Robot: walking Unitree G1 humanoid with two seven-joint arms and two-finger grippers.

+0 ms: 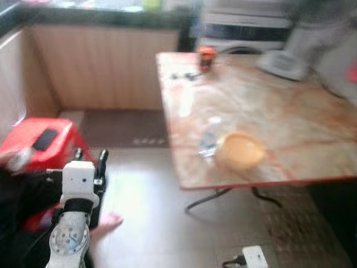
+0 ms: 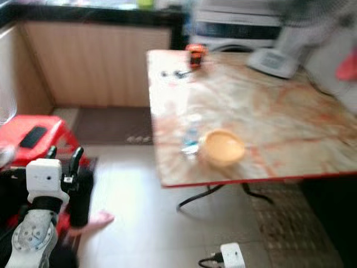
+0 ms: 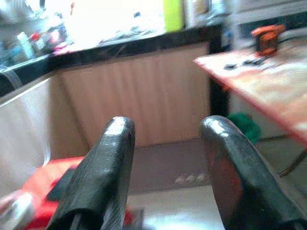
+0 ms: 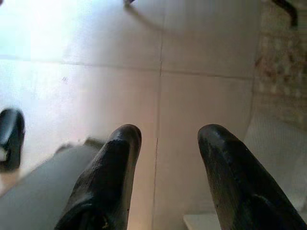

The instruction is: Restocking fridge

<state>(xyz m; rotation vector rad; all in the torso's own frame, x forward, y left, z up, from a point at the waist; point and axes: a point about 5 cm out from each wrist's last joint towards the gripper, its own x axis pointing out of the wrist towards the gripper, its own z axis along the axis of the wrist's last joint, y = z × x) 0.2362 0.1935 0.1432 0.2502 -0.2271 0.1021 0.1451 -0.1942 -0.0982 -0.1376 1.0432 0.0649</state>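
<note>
A clear water bottle [image 1: 209,138] stands on the marbled table [image 1: 290,106] near its front edge, beside a yellow bowl [image 1: 241,149]. An orange-and-black tool [image 1: 206,57] sits at the table's far left corner. My left gripper [image 1: 90,158] is raised at the lower left, well short of the table, open with nothing between its fingers [image 3: 108,158]. In the right wrist view my right gripper [image 4: 165,143] hangs open over the tiled floor [image 4: 201,105], holding nothing.
A red plastic stool [image 1: 42,142] with a dark phone on it stands at the left. A person's bare foot [image 1: 109,222] rests on the floor near my left arm. A white power strip [image 1: 254,257] lies on the floor. Wooden cabinets [image 1: 106,67] line the back.
</note>
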